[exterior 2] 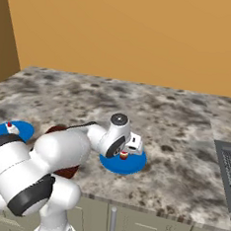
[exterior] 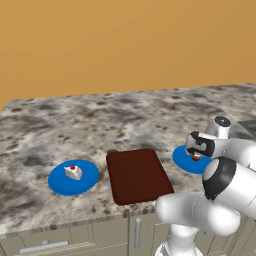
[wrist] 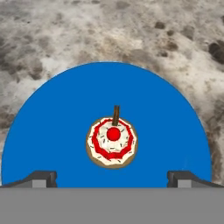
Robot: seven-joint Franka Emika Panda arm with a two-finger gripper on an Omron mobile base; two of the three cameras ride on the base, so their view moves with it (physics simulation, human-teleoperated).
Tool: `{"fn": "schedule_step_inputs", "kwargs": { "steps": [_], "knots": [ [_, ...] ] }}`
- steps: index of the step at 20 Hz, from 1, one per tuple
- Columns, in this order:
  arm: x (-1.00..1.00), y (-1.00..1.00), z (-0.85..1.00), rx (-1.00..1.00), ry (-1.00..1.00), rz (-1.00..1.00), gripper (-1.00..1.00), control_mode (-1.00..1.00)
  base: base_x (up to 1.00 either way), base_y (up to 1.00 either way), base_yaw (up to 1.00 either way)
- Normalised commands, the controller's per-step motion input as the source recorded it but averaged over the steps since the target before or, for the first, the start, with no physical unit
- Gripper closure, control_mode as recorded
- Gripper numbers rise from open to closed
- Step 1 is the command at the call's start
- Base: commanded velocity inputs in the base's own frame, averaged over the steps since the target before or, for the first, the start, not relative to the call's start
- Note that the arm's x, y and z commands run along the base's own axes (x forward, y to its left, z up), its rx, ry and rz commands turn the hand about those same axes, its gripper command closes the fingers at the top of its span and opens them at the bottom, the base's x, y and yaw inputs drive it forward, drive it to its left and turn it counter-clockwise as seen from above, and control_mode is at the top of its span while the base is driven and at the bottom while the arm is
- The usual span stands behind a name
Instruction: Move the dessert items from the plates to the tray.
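On the speckled granite counter [exterior: 100,120] we find, at the left end in the left base view, a blue plate [exterior: 60,184] carrying the white cake wedge [exterior: 73,172] with its red cherry on top; the wedge sits near the plate's middle. Just to the right of it, apart from the plate, lies the dark brown tray [exterior: 136,176], flat and bare of desserts. Right of the tray, near but not touching, we note the second blue plate [exterior: 181,158], partly covered by the robot's wrist. The cupcake [exterior: 196,157] rests on this plate, a small orange-brown spot under the hand. In the right base view the same plate [exterior 2: 135,164] shows below the hand, the cupcake [exterior 2: 124,155] on it. From the hand view we look straight down on the cupcake [wrist: 112,142]: round, white-frosted with a red ring, a red cherry at centre and a thin brown stick leaning from it, sitting near the plate's middle [wrist: 52,122]. The gripper [wrist: 112,177] hovers above it with its pincer spread wide apart, one fingertip [wrist: 40,178] at either side of the cupcake, touching nothing. Cabinet fronts [exterior: 75,237] run below the counter edge, an orange wall [exterior: 125,40] behind.
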Motion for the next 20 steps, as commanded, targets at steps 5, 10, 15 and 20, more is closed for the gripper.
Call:
{"fn": "schedule_step_inputs", "kwargs": {
  "steps": [5, 10, 15, 20],
  "knots": [
    [0.14, 0.00, -0.10, 0.00, 0.00, 0.00, -1.00, -1.00, 0.00, 0.00, 0.00],
    [0.09, 0.00, -0.14, 0.00, 0.00, 0.00, -1.00, -1.00, 0.00, 0.00, 0.00],
    [0.08, 0.00, -0.19, 0.00, 0.00, 0.00, -1.00, -1.00, 0.00, 0.00, 0.00],
    [0.09, 0.00, -0.17, 0.00, 0.00, 0.00, -1.00, -1.00, 0.00, 0.00, 0.00]
  ]
}}
